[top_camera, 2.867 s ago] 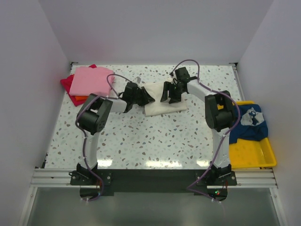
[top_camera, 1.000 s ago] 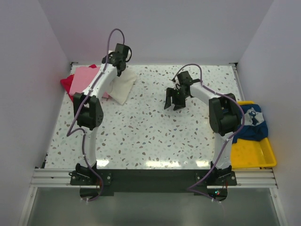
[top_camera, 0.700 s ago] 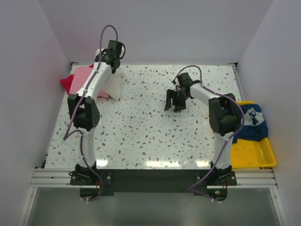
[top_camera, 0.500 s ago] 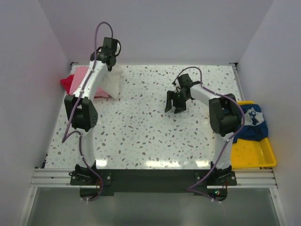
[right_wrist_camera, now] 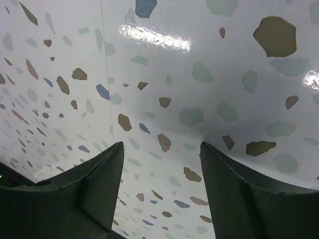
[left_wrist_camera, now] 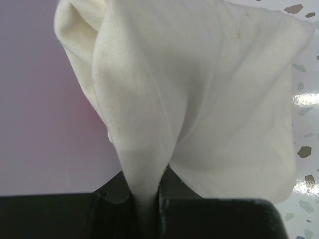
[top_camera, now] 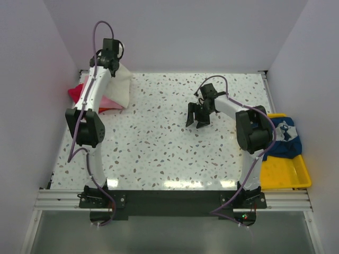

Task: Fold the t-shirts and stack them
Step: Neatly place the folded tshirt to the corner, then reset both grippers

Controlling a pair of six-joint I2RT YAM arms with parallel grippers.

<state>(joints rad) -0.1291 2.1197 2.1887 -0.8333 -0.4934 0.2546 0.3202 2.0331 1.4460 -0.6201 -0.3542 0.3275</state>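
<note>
My left gripper (top_camera: 113, 64) is at the far left corner, shut on a folded cream t-shirt (top_camera: 121, 85) that hangs from it. The shirt hangs over the pink t-shirt (top_camera: 107, 100), which lies on a red one (top_camera: 76, 93). In the left wrist view the cream t-shirt (left_wrist_camera: 199, 99) is pinched into a narrow fold between the jaws of my left gripper (left_wrist_camera: 145, 194). My right gripper (top_camera: 197, 119) hovers over the bare table centre, open and holding nothing. The right wrist view shows only speckled tabletop between the fingers of my right gripper (right_wrist_camera: 162, 145). A navy t-shirt with white print (top_camera: 283, 136) lies crumpled at the right.
A yellow tray (top_camera: 280, 173) sits at the table's right edge, with the navy shirt draped over its far end. White walls enclose the table at the back and on both sides. The left arm stands close to the back left wall.
The left arm lifted the cream t-shirt from the table centre and carried it left and back to above the pink stack. The right gripper stayed near the centre, open.
</note>
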